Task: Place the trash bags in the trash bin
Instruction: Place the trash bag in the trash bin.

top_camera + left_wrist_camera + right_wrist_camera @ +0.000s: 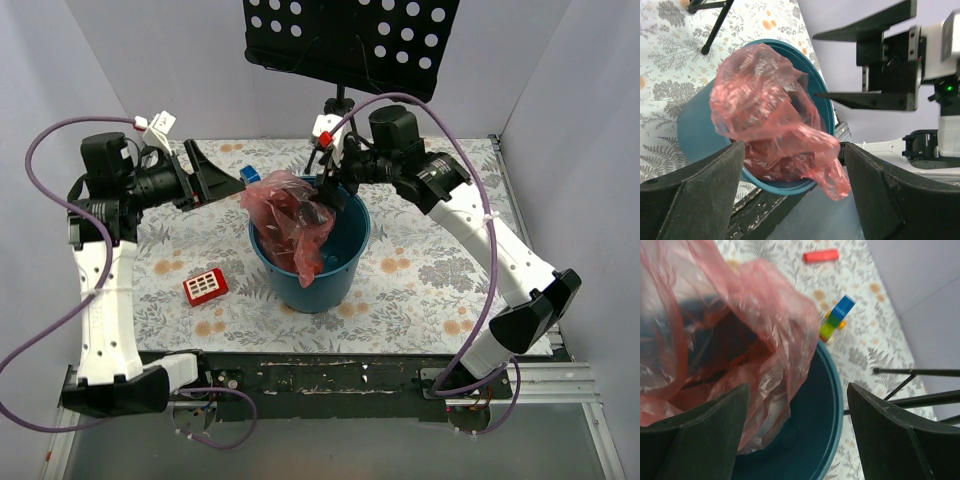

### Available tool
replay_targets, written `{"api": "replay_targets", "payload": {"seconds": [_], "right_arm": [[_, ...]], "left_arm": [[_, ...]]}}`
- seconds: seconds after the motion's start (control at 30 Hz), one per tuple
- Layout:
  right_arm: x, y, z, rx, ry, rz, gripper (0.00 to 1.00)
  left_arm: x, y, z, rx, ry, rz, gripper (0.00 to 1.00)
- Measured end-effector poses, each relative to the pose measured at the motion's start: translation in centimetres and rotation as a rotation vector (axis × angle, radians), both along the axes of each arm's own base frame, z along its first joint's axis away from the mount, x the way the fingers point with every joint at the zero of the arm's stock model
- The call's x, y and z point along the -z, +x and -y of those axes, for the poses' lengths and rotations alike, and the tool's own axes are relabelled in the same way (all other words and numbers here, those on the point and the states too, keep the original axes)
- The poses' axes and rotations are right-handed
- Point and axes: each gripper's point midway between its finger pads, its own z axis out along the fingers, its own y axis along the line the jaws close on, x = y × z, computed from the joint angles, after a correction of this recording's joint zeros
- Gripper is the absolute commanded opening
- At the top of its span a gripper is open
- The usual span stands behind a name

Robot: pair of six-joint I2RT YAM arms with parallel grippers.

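Both claws stand released, and neither one grips anything. The bag [290, 215] is partly in the bin [345, 270]: its lower folds sit inside, but a puffed mound rises above the rim on the far-left side. A tail runs from the mound toward the near rim, and I cannot tell whether that tail ends inside or hangs over the edge. Seen from above, the bag's long axis therefore runs on a slant, from the far-left rim down toward the near middle of the opening. My left claw [228, 185] is level with the mound, just beside it on the left and outside the bin, with its fingers pointing across at the film. In its wrist view the mound fills the gap between the spread fingers, apparently without touching them. My right claw [330, 195] hangs over the far part of the opening, right against the bag's right edge. In its wrist view the film lies toward its left finger, with bare bin between the fingers. I judge the right claw the nearer and better placed. The mound needs to go down and toward the centre, and only that claw is already above the opening.
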Motion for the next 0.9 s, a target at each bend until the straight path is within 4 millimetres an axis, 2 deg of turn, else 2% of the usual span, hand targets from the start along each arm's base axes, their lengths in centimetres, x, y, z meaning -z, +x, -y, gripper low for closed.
{"api": "replay_targets", "payload": {"seconds": [0.13,0.23,0.3,0.4,0.53,0.6,0.7,0.73,0.8,0.9], "right_arm": [[3.7,0.1,0.1,-0.006,-0.074,-0.037,0.82],[5.2,0.7,0.3,0.016,-0.102,-0.031,0.78],[5.8,1.2,0.2,0.026,-0.105,-0.021,0.71],[6.4,1.5,0.1,0.027,-0.104,-0.011,0.63],[6.2,1.6,-0.3,0.022,-0.083,-0.007,0.47],[5.9,1.6,-0.7,0.017,-0.066,-0.005,0.35],[5.6,1.6,-1.1,0.014,-0.046,-0.019,0.08],[5.5,1.7,-1.2,0.015,-0.038,-0.026,0.01],[5.5,1.6,-1.3,0.019,-0.032,-0.036,0.01],[4.9,1.9,-1.2,0.051,-0.019,-0.049,0.01]], "left_arm": [[1.4,2.6,-0.1,0.017,-0.018,-0.093,0.76],[2.3,4.0,0.0,0.026,-0.025,-0.155,0.72],[2.4,4.5,0.3,0.042,-0.02,-0.168,0.69],[2.4,4.0,1.6,0.093,-0.005,-0.164,0.66],[2.9,2.2,4.0,0.186,0.023,-0.174,0.62],[3.3,1.3,5.0,0.223,0.044,-0.183,0.54],[4.3,0.9,5.2,0.226,0.078,-0.196,0.32],[4.6,0.9,5.1,0.221,0.088,-0.203,0.24],[5.1,1.1,5.0,0.214,0.103,-0.206,0.01],[4.9,1.1,4.9,0.238,0.119,-0.161,0.0]]}}
